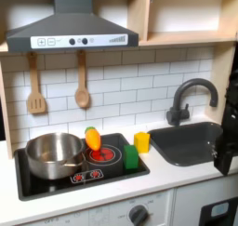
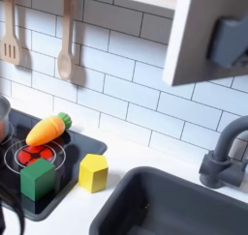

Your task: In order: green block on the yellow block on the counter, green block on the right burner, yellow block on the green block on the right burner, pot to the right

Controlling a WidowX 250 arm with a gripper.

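The green block [image 1: 131,158] is sitting on the black hob [image 1: 56,181] right at the near right edge of the burner [image 1: 104,155], flat on its base, and in the second exterior view it's [image 2: 39,181] at the hob's near corner. The yellow block [image 1: 141,141] is standing on the table [image 1: 177,172] just off the hob's right edge, between the hob and the sink [image 1: 191,141], close to the green block but not touching it; in the second exterior view it's [image 2: 93,172] just to the right of the hob. The pot [image 1: 54,154] is sitting on the left side of the hob in the first exterior view, upright. A toy carrot [image 2: 47,130] is lying on the far edge of the burner, tilted, leafy end pointing to the far right in the second exterior view. A dark bit of the arm [image 1: 226,148] is hanging at the first exterior view's right edge by the sink, well away from the blocks, and I can't tell whether the end effector is spread or closed. Two wooden utensils [image 1: 82,88] are hanging on the tiled wall.
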